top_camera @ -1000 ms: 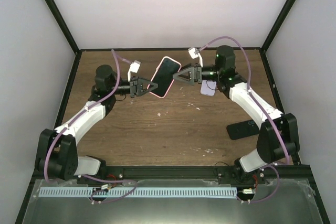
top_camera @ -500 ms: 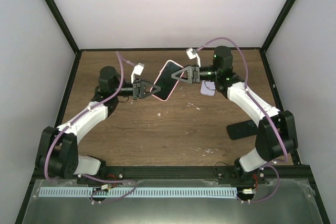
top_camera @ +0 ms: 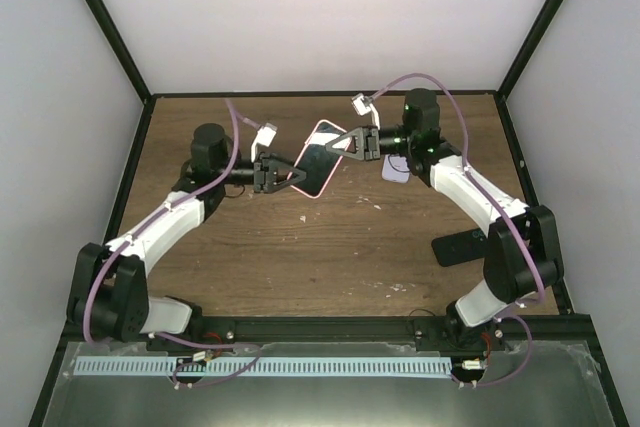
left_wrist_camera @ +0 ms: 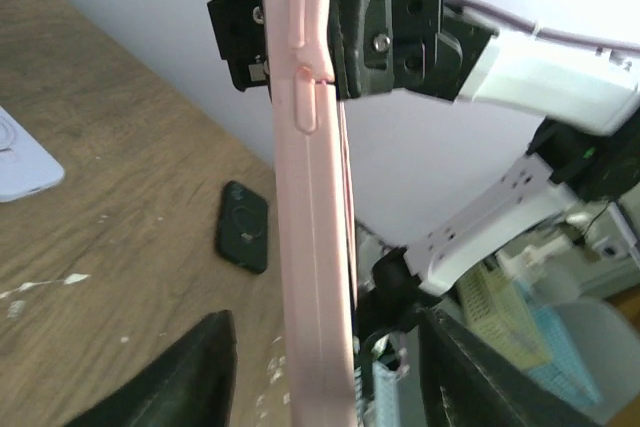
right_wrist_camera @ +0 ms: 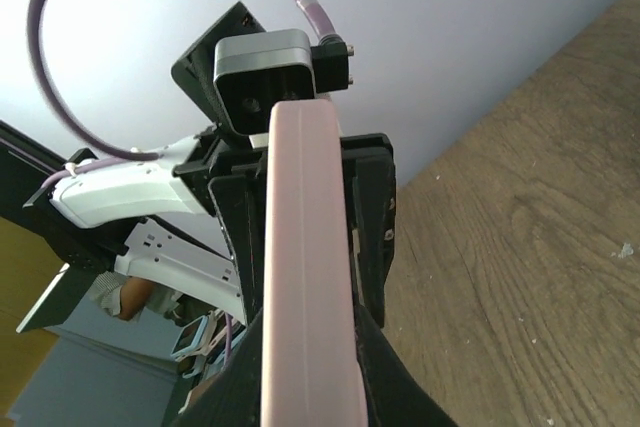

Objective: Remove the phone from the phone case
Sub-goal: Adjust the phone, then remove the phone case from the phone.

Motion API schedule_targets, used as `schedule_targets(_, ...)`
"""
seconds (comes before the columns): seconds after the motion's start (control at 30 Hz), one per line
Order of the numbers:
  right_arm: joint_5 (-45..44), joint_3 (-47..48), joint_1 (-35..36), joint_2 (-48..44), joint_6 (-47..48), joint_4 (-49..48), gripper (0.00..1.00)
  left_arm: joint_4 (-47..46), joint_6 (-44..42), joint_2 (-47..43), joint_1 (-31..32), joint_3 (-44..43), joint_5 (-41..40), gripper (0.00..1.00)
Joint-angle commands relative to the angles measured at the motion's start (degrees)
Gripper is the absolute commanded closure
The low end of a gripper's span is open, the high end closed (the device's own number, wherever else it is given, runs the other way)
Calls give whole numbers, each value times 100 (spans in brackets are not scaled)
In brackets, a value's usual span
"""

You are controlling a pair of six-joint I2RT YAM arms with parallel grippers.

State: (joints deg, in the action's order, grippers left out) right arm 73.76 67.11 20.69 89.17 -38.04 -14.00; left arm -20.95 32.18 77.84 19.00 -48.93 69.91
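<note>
Right hand (top_camera: 338, 144) is clamped on the upper end of the pink phone case (left_wrist_camera: 312, 247), held in the air above the tabletop (top_camera: 330, 247). Left hand (top_camera: 286, 172) has its fingers (left_wrist_camera: 190, 377) apart either side of the lower end, a gap only the left wrist view shows. Overhead, the phone (top_camera: 314, 161) sits inside, screen up.

The phone (top_camera: 318, 157) sits up off the table (top_camera: 330, 247), between my grippers. My left gripper (top_camera: 288, 173) is at its left, nearer end, and my right gripper (top_camera: 338, 143) at its right, farther end. Down on the table, a case (top_camera: 396, 171) lies under my right forearm. A slab (top_camera: 462, 245) lies nearer, far right.
</note>
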Motion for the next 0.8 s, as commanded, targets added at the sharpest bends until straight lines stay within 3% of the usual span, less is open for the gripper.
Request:
schedule_targets(0.0, 339, 336, -12, -97, 385, 375, 99, 1265, -1037, -329, -248, -226, 270, 40)
schedule_targets(0.1, 625, 434, -127, -121, 760, 613, 99, 2209, -1763, -562, -494, -307, 326, 32)
schedule_targets(0.27, 1194, 565, -227, -117, 1278, 879, 99, 3787, -3052, -863, -582, -397, 327, 31)
schedule_targets(0.77, 1278, 562, -172, -187, 1399, 1113, 99, 3785, -3020, -731, -163, -510, 18, 38)
